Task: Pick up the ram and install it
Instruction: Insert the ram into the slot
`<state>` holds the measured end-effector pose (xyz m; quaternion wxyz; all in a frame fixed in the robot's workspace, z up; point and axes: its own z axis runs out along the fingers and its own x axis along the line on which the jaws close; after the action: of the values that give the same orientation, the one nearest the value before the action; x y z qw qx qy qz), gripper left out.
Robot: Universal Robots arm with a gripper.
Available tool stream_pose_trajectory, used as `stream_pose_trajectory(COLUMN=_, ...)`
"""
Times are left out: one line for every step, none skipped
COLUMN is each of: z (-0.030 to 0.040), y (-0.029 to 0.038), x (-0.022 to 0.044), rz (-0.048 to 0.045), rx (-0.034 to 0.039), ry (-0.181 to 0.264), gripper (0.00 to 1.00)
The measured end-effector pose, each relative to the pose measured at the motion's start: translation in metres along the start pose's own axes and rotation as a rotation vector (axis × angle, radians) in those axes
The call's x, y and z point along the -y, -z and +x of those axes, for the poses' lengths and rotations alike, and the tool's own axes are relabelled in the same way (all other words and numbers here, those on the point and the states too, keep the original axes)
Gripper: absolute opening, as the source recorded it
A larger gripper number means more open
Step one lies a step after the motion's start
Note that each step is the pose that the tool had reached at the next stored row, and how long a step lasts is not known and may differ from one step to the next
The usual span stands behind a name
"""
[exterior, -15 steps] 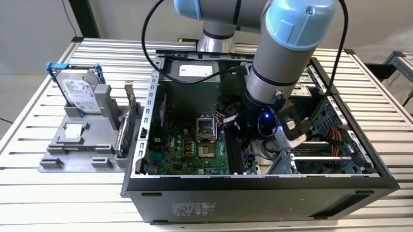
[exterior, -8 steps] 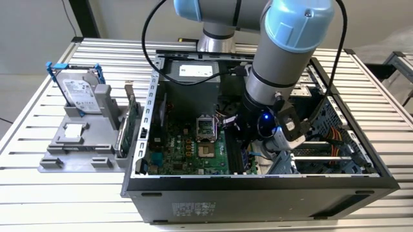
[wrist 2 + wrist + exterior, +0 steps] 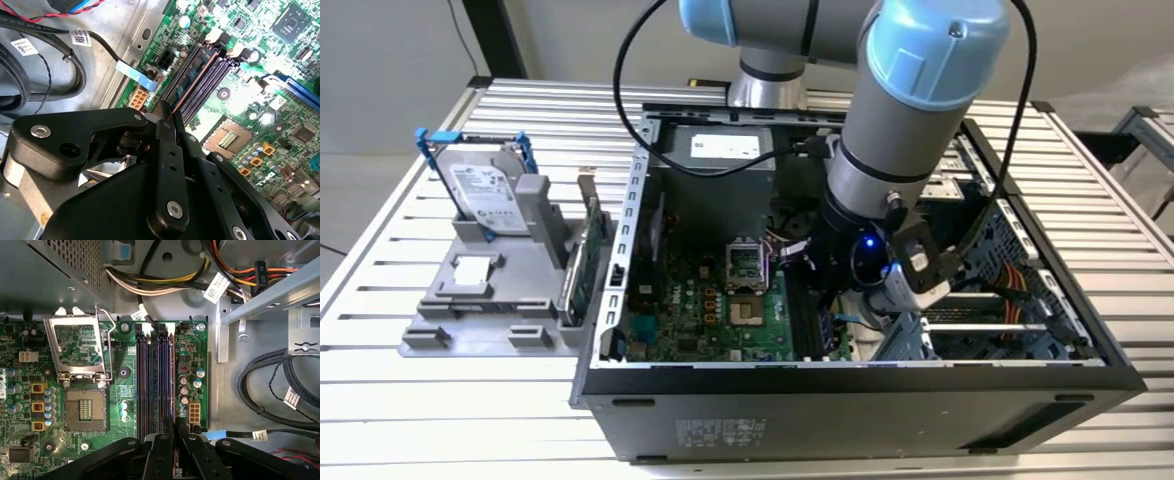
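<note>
Hand [image 3: 169,112] pinching the ram [image 3: 192,80] upright in a motherboard [image 3: 195,347] slot, beside white-tagged cables [image 3: 218,288], print unreadable.

One ram [image 3: 192,75]; one hard drive [image 3: 487,195]; one computer case [image 3: 854,400].

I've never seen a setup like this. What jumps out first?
A big blue-and-grey arm reaches down into an open computer case on a slatted table. Its black tool is closed on the ram, a thin stick set edge-on at the outermost memory slot of the green board. At the exterior view's left, a hard drive stands upright in a grey holder.
</note>
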<state>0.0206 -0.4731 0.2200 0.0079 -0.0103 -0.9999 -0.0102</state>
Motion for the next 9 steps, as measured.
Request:
stream_pose_trajectory(z=0.0002, y=0.0000, x=0.0000, rz=0.0000, rx=0.0000, ry=0.000, gripper=0.00)
stream_pose_trajectory(z=0.0004, y=0.0000, x=0.0000, rz=0.0001, rx=0.0000, ry=-0.001, gripper=0.00)
stream_pose_trajectory(z=0.0006, y=0.0001, x=0.0000, rz=0.0002, rx=0.0000, ry=-0.001, gripper=0.00)
stream_pose_trajectory(z=0.0007, y=0.0001, x=0.0000, rz=0.0002, rx=0.0000, ry=-0.001, gripper=0.00)
stream_pose_trajectory(z=0.0007, y=0.0001, x=0.0000, rz=0.0003, rx=-0.0002, ry=-0.001, gripper=0.00)
stream_pose_trajectory(z=0.0007, y=0.0001, x=0.0000, rz=0.0003, rx=-0.0005, ry=0.000, gripper=0.00)
stream_pose_trajectory(z=0.0007, y=0.0001, x=0.0000, rz=0.0003, rx=-0.0007, ry=-0.001, gripper=0.00)
stream_pose_trajectory(z=0.0007, y=0.0001, x=0.0000, rz=0.0003, rx=-0.0009, ry=-0.001, gripper=0.00)
stream_pose_trajectory(z=0.0008, y=0.0001, x=0.0000, rz=0.0003, rx=-0.0012, ry=-0.001, gripper=0.00)
